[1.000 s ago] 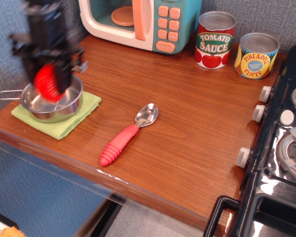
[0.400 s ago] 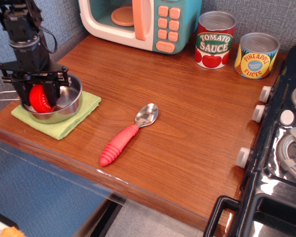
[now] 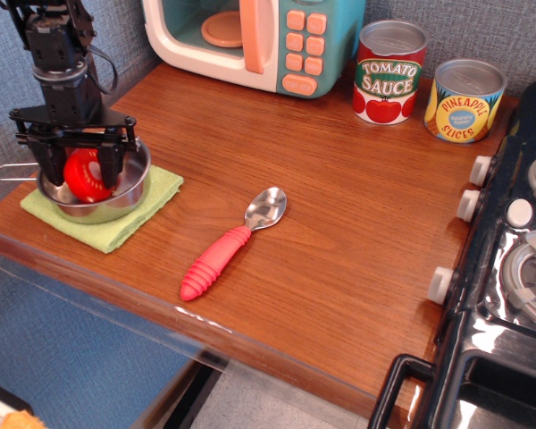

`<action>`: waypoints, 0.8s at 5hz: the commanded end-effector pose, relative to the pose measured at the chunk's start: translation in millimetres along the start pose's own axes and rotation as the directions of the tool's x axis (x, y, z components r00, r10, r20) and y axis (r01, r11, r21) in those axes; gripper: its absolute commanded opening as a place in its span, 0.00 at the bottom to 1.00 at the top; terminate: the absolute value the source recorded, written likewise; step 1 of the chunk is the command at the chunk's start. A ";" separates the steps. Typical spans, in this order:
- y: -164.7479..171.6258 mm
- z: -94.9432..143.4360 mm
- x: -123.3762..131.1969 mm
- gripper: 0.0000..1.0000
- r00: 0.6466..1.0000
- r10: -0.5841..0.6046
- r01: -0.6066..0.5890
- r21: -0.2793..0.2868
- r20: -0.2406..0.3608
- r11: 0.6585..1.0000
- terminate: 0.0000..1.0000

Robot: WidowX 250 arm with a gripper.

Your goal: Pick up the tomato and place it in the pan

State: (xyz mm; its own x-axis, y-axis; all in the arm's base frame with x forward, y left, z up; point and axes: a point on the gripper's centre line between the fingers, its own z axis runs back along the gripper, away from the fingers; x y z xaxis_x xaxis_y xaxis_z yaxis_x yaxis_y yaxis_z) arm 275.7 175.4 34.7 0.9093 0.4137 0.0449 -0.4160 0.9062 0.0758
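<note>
The tomato [image 3: 87, 175] is a glossy red toy half that lies inside the pan [image 3: 125, 197], tilted, with its round cut face towards the camera. The pan is a small shiny steel saucepan at the table's left edge, its thin handle pointing left. My gripper [image 3: 82, 166] hangs straight down into the pan. Its black fingers [image 3: 50, 168] stand on either side of the tomato with small gaps, so it looks open and not gripping. The pan's far rim is hidden behind the gripper.
The pan stands on a green cloth [image 3: 154, 190]. A red-handled spoon [image 3: 230, 245] lies mid-table. A toy microwave [image 3: 255, 40], a Tomato Sauce can [image 3: 389, 73] and a Pineapple Slices can [image 3: 464, 101] stand along the back. A black stove [image 3: 509, 268] is at the right.
The gripper came down into the pan with the tomato, then spread its fingers. The tomato now rests in the pan and has shifted slightly right; the gripper is lower than at first.
</note>
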 end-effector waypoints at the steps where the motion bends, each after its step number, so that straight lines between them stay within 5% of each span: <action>1: -13.5 55.0 8.2 1.00 0.984 -0.124 0.124 0.009 0.127 0.992 0.00; 2: -28.0 84.6 15.1 1.00 0.960 -0.226 0.227 0.013 0.164 0.974 0.00; 4: -46.9 65.7 25.0 1.00 0.953 -0.290 0.293 -0.029 0.086 0.956 0.00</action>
State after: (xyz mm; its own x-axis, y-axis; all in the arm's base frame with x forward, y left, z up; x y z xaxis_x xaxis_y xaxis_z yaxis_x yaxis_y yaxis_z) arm 314.7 139.3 80.1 0.9899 0.1293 0.0582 -0.1319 0.9903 0.0429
